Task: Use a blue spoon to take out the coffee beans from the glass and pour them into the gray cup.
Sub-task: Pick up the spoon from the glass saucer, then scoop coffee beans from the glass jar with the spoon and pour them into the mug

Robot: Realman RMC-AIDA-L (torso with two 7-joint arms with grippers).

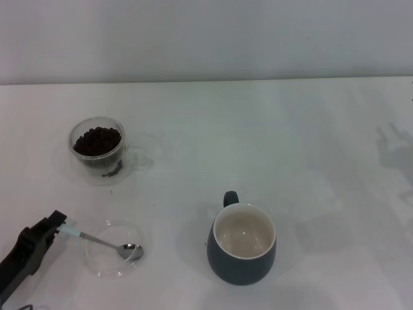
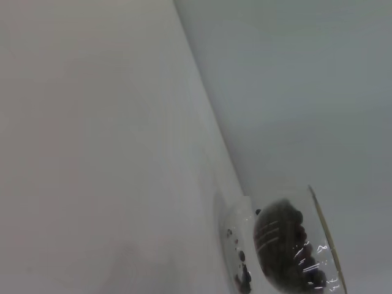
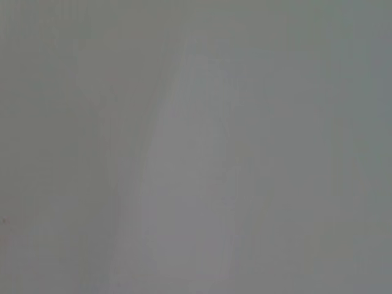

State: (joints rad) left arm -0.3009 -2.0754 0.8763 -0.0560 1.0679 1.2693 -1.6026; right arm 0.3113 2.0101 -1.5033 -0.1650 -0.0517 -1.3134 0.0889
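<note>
left tool (image 1: 59, 226): down at the near-left corner of the surface (image 1: 310, 142); it's closing on the tip of the blue spoon's handle, jaws around it but not yet gripping as far as the head view shows

right tool: not in any view; its wrist camera shows only blank grey, so it looks parked somewhere off to the side

blue spoon (image 1: 97, 239): pale-blue handle end between the left tool's jaws, metal neck running out to the shiny bowl, which rests inside the shallow glass dish (image 1: 116, 250); bowl looks empty; I'd guess it's light and stiff but the metal is slick, so the plastic handle is the right place to hold; a grip that far back means the bowl can swing, so I'd keep moves slow

glass (image 1: 98, 150): small clear double-walled mug, upright, toward the back left, well apart from the spoon; handle faces right; probably light and tippy, and fragile, so a spoon pushing on its rim could slide it

coffee beans (image 1: 97, 141): dark heap filling the glass near the brim; also visible in the left wrist view (image 2: 285, 251); loose, hard and rolly, so they'd spill off a tilted spoon easily

gray cup (image 1: 242, 245): near centre, right of the dish, upright; cream inside looks empty; heavier ceramic with a wide mouth, an easy target

progress: nothing scooped yet, I reckon
</note>
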